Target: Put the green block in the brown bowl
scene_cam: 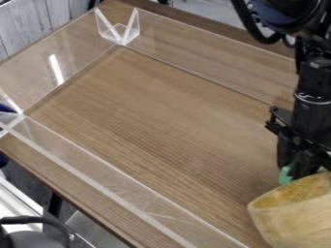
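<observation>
The green block (281, 177) shows only as a small bright green patch at the tips of my gripper (292, 174). The black gripper points steeply down at the right edge of the view, shut on the block just above the tabletop. Directly below it, in the bottom right corner, is the brown bowl (292, 211). It looks tipped, with its far rim touching or nearly touching the fingertips and its hollow mostly hidden. The frame edge cuts off part of the bowl.
The wooden tabletop (155, 107) is fenced by low clear acrylic walls (77, 163) along the left and front. A clear acrylic corner bracket (119, 29) stands at the back. The arm's black links and cables (278, 19) hang over the right rear.
</observation>
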Action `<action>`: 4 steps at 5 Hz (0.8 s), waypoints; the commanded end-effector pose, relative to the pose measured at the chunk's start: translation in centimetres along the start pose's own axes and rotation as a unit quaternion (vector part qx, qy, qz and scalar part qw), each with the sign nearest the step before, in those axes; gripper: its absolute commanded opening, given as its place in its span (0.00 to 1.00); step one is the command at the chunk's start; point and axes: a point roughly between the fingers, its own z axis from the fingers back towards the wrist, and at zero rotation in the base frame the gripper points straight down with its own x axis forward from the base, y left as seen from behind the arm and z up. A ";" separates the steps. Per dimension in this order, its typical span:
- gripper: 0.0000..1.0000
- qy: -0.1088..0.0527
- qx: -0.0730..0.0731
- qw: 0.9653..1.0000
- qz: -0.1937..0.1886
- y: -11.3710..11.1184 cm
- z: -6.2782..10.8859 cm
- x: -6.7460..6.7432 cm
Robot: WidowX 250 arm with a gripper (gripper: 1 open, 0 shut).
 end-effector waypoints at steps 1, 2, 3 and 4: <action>0.00 0.034 -0.005 0.999 -0.023 -1.0 -3.0 -0.7; 0.00 0.040 -0.007 0.999 -0.026 -0.9 -3.2 -0.9; 0.00 0.044 -0.007 0.999 -0.025 -0.6 -3.3 -0.8; 0.00 0.048 -0.008 0.999 -0.024 -0.3 -3.2 -0.7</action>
